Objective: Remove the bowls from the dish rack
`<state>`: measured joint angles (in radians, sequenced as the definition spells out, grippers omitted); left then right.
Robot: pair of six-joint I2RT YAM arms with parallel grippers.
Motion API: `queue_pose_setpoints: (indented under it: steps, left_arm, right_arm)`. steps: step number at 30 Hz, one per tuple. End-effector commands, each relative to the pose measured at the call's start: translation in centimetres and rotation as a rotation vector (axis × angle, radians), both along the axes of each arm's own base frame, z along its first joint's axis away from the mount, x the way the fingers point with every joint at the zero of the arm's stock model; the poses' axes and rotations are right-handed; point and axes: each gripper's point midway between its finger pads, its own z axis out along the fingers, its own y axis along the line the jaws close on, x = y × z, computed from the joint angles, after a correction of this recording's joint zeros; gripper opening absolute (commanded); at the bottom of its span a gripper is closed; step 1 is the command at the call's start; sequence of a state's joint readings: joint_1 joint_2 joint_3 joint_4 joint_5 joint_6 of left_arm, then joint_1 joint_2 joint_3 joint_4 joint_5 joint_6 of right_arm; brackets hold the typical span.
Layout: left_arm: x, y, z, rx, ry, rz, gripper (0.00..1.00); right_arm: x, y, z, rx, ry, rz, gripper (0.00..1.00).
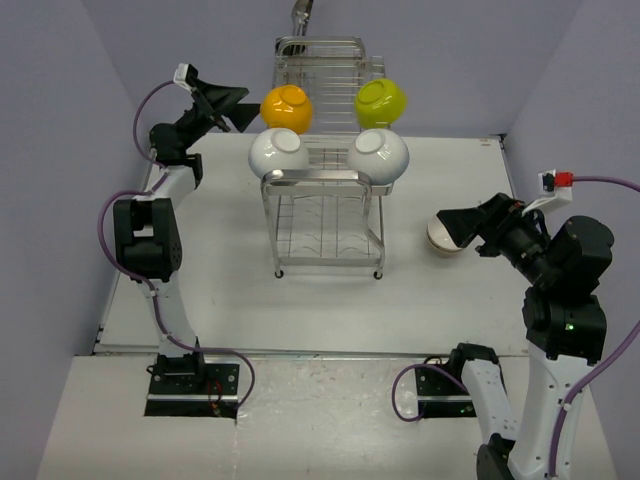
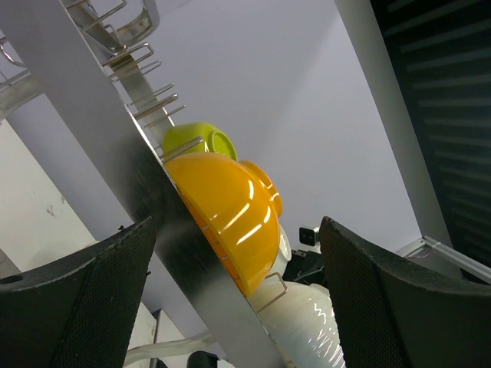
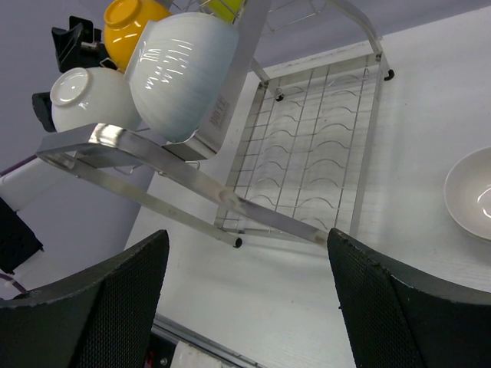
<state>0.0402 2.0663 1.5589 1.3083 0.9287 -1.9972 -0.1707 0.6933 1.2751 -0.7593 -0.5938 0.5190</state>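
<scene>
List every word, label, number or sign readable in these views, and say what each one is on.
No text can be read.
Rack: a faint mark on its side plate, beside the white bowl, too blurred to read.
Nothing else shows any writing.

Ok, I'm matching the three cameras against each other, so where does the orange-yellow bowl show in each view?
Top external: orange-yellow bowl at upper centre, on the back left of the dish rack.
Left wrist: orange-yellow bowl mid-frame, lying against the rack's slanting bar.
Right wrist: orange-yellow bowl at the top left edge, partly cut off.
Shared landmark: the chrome dish rack, seen in all three.
</scene>
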Motion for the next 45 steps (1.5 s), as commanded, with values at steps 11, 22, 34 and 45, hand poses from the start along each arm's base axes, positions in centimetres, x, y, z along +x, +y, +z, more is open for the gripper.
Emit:
queue_pose_setpoints:
  steps: [11,22,34,45]
  left_arm:
    - [-8.2,0.2,5.9,-0.174,-0.145,-0.231,0.87]
    - [-8.8,0.6,6.2,-0.218,-0.131,-0.264,0.87]
    - [-9.7,-0.1,6.4,-0.219,-0.120,-0.282,0.87]
    - [-11.0,-1.2,7.1,-0.228,-0.135,-0.312,0.86]
  right_arm:
    - [-0.9,0.5,1.0,-0.004,-0.025,0.030,0.84]
    - [-1.1,0.8,1.3,0.004,-0.033,0.045,0.84]
    - [-1.2,1.0,1.3,0.006,-0.039,0.056,0.84]
    - [-1.2,1.2,1.4,0.004,-0.040,0.067,0.84]
